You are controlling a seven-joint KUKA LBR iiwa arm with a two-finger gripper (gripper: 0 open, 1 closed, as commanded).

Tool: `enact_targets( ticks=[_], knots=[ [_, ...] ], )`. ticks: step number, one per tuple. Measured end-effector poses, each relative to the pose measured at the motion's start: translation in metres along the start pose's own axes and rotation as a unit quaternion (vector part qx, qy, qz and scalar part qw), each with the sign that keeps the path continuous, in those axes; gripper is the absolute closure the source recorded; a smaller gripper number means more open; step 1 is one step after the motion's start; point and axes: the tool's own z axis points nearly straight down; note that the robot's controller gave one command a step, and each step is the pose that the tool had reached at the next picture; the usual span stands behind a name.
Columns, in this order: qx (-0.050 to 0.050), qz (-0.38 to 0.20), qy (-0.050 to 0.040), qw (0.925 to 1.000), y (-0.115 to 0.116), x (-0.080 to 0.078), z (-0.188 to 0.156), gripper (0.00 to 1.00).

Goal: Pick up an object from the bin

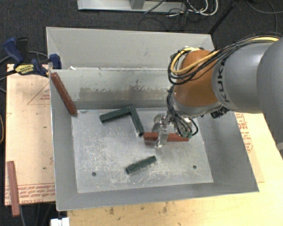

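Jaws low over left part of reddish-brown flat bar (174,138) — cannot tell whether open or closed; straddle its narrow width squarely, clamp firmly — lift straight.

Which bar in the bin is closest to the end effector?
The red bar lying flat right of centre, directly under the end effector. The three dark green bars lie farther left.
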Motion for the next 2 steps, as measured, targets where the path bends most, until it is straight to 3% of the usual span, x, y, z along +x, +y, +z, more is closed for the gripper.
enact_targets(
  ticks=[1,2],
  knots=[
    [0.0,0.003,-0.0033,1.0,0.01,-0.04,-0.016,1.0],
    [0.0,0.009,-0.0058,0.9999,0.011,-0.055,-0.119,1.0]
  ],
)
